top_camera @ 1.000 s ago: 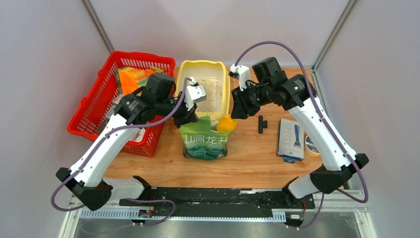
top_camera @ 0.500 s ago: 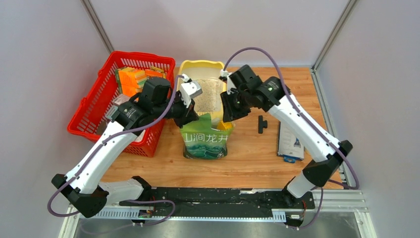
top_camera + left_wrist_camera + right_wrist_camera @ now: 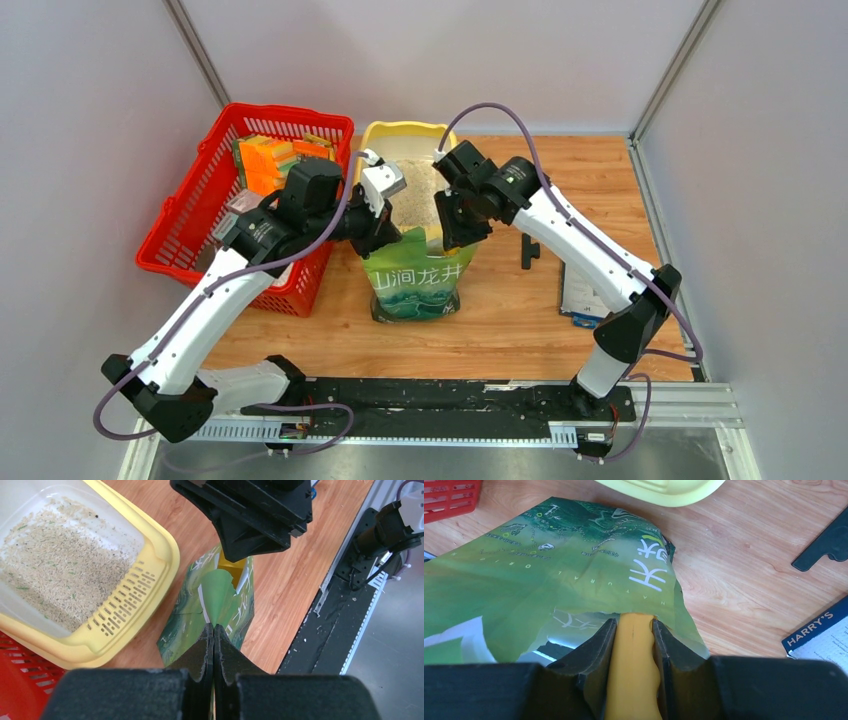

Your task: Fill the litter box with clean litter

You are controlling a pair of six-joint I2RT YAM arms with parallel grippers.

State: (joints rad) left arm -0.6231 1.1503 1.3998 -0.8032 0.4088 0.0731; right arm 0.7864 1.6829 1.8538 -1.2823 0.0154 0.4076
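- The pale yellow plastic rectangular litter box [image 3: 150,587] lies at the table's far middle. It is at 12 o'clock from the green printed standing pouch [image 3: 415,285], and its slotted lip nearly touches the pouch.
- A thin, patchy layer of pale beige-grey clean litter granules [image 3: 55,565] covers part of the box floor, so by my judgement the fill is far from done.
- The left gripper [image 3: 213,630] has its fingers pressed together on the torn top edge of the pouch, on the 9 o'clock side of the mouth.
- The right gripper [image 3: 634,625] is clamped on the handle of a yellow plastic scoop [image 3: 631,675]. It reaches into the pouch mouth from 3 o'clock, and the bowl is hidden inside.
- The step in hand looks like dipping for a scoopful.
- To do it well, the left arm should hold the edge taut and slightly outward, so that the mouth stays wide and the pouch stays upright.
- The scoop should go deep, then tilt level before lifting, and rise clear of the torn rim without snagging it.
- The carry toward 12 o'clock is short. The scoop should travel low over the lip and tip out over the bare patches.
- A red mesh plastic basket [image 3: 180,235] stands at 9 o'clock of the box, outside that path.
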